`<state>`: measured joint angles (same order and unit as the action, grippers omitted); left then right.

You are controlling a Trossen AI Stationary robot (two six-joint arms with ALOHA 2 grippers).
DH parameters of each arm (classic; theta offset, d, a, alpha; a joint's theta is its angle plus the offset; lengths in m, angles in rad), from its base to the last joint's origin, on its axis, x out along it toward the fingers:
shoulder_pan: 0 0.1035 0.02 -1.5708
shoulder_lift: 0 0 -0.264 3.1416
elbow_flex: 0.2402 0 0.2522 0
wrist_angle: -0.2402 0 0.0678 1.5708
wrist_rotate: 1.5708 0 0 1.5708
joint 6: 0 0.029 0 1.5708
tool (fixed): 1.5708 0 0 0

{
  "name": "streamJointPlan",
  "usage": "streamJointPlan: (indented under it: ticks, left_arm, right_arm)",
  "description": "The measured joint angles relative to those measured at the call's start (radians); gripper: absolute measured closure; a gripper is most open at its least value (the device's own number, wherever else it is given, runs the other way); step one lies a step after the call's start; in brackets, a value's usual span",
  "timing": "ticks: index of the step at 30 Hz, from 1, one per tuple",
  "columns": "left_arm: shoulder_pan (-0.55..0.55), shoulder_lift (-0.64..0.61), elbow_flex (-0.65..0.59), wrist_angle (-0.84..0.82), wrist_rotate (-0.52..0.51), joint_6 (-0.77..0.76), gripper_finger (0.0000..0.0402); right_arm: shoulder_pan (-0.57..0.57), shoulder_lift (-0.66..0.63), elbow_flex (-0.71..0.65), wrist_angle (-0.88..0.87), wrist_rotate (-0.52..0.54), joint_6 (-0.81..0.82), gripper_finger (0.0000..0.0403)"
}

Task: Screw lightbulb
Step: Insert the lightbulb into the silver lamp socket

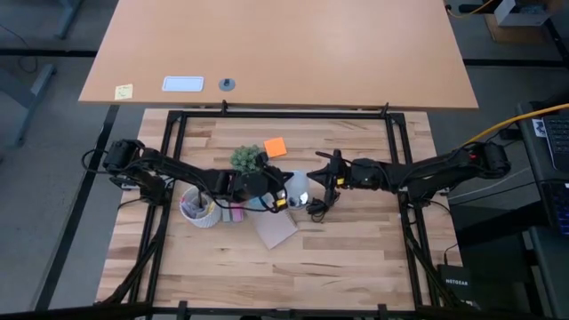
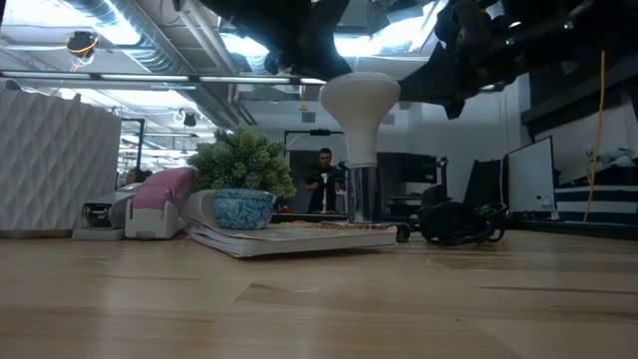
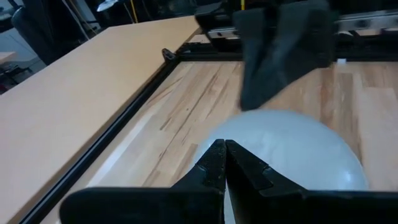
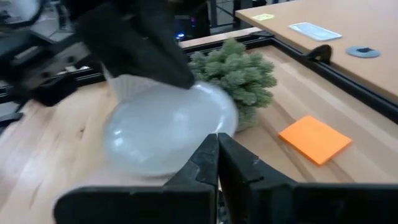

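Small potted plant (image 1: 246, 159) beside orange sticky note (image 1: 276, 147)

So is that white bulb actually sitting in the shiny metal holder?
Touching. The low view shows the lightbulb upright, its neck running straight down into the silver socket, no gap.

light butcher-block wooden table (image 1: 356, 258) framed by black metal rails

on it lie an orange square sticky-note pad (image 1: 276, 147), a small green plant in a pot (image 2: 242, 181), a flat book (image 2: 299, 237), a coiled black cord (image 2: 459, 221) and a pink-topped grey device (image 2: 155, 204).
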<state>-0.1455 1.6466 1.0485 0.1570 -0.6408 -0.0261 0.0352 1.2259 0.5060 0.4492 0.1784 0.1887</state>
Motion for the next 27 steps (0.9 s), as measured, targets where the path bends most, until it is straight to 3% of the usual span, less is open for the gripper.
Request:
streamJointPlan:
  ticks: [7, 17, 27]
  left_arm:
    - [0.005, 0.000, 0.000, 0.005, 0.003, 0.000, 0.0400]
    - [0.004, 0.000, 0.000, 0.012, 0.013, 0.000, 0.0400]
    - [0.003, 0.000, 0.000, 0.012, 0.013, 0.000, 0.0400]
  right_arm:
    - [0.062, 0.001, 0.000, -0.005, -0.011, -0.002, 0.0395]
    - [0.119, 0.002, 0.000, 0.020, 0.065, -0.005, 0.0392]
    - [0.113, 0.002, 0.000, 0.193, 0.155, -0.186, 0.0391]
